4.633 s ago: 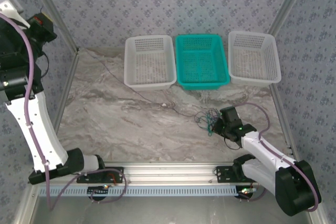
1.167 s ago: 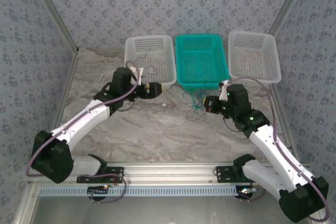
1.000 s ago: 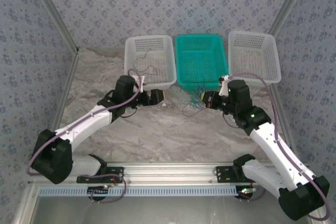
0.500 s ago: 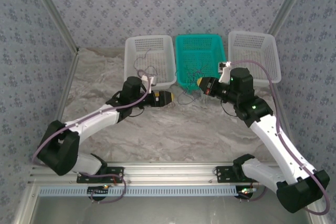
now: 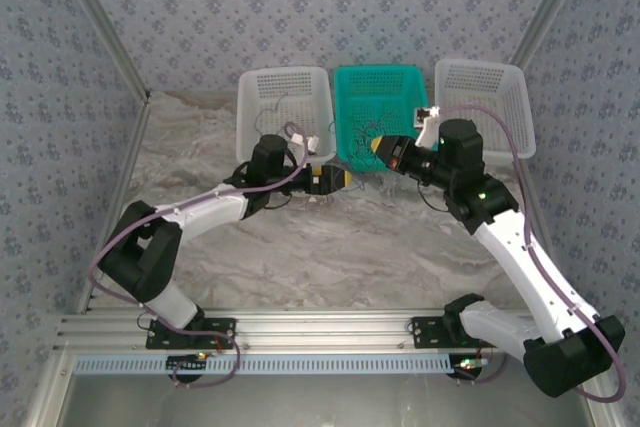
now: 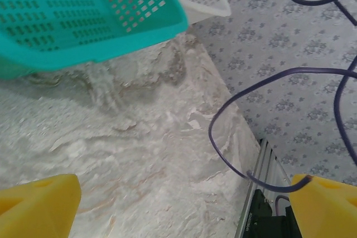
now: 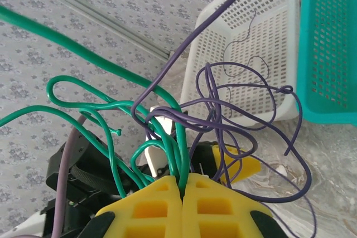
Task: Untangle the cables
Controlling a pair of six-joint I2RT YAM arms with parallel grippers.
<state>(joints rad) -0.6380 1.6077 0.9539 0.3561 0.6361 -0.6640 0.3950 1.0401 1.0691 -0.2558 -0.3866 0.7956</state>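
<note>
The right end effector (image 7: 182,185) is clamped on a tangle of green and purple cables (image 7: 181,160) held above the teal basket's (image 5: 376,69) 6 o'clock rim, while the left end effector (image 5: 345,179), fingers apart, hovers over the tabletop (image 5: 330,237) at its 7 o'clock.

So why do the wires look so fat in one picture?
Right wrist view: the wires are pinched in the right gripper right by the lens, so they look fat, the nearest green one soft. Top view: far away, they look hair-thin. Left wrist view: the teal basket is slightly blurry.
</note>
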